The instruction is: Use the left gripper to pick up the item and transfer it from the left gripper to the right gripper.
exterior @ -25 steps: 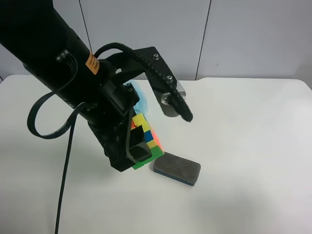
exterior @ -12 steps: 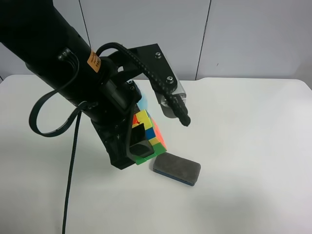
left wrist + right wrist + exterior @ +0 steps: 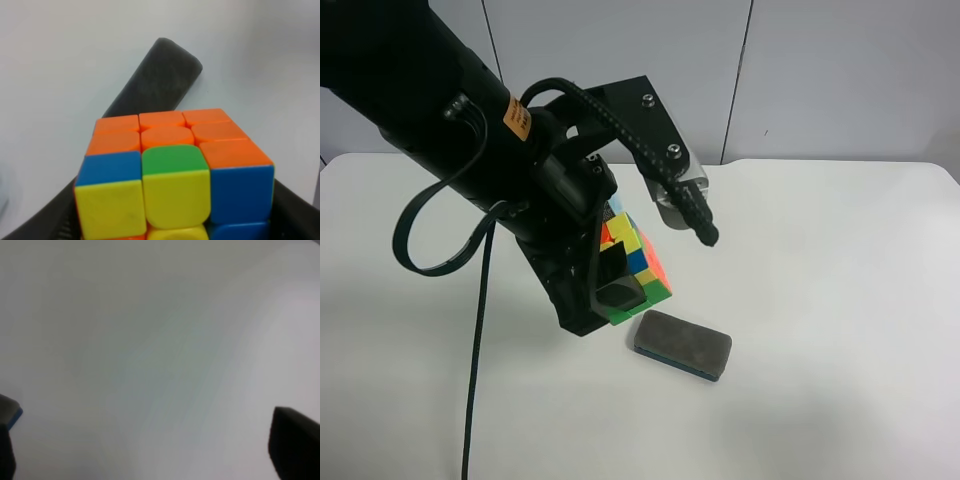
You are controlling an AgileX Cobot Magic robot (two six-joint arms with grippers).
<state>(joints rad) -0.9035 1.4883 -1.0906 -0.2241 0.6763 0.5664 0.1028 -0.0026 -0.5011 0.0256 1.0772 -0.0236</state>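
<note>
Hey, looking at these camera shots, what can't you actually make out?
The puzzle cube: its lower layers are cut off by the left wrist view's bottom edge; in the exterior high view the left tool covers much of it.
The right tool: absent from the exterior high view; the blurred right wrist view shows only dark tips at its edges, wide apart.
The eraser: its near end is hidden behind the cube in the left wrist view.

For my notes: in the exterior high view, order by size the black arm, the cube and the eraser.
1. Black arm, clearly largest.
2. Cube and eraser look alike; the left pincer hides part of the cube, so unranked.
</note>
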